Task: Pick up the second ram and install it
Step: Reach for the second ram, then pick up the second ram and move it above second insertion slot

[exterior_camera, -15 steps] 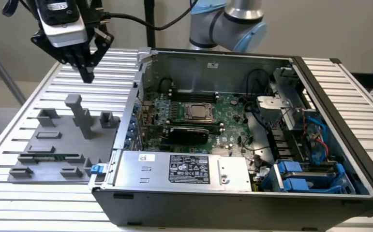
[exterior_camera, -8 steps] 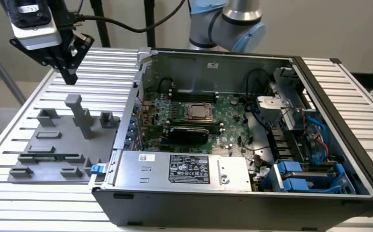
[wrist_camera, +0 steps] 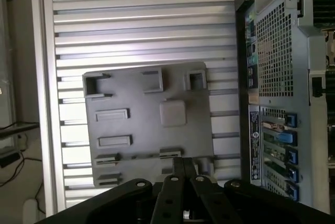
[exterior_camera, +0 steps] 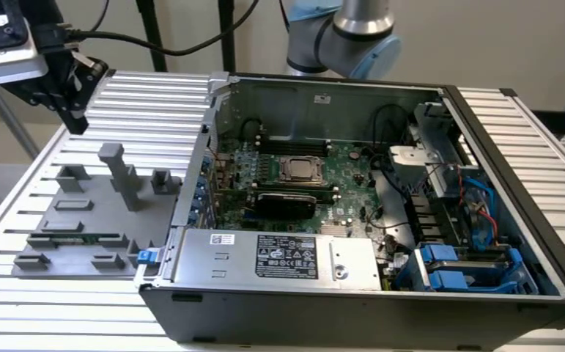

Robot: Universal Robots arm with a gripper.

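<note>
My fingers (wrist_camera: 184,174) are pressed together with nothing between them, poised above the desk (exterior_camera: 155,103) and looking down on the grey fixture (exterior_camera: 86,213). The second ram (exterior_camera: 75,237) sits in a slot near the fixture's front edge, apart from the open computer case (exterior_camera: 262,308). I judge it light, stiff and thin, with fragile chips and contacts. I'd take it by its long edges near the middle, squarely and without much squeeze.

Silver arm (exterior_camera: 358,26) with pale-blue joint caps (exterior_camera: 382,55); black hand (exterior_camera: 75,119), white camera box (exterior_camera: 4,44), black cables (exterior_camera: 165,48).
</note>
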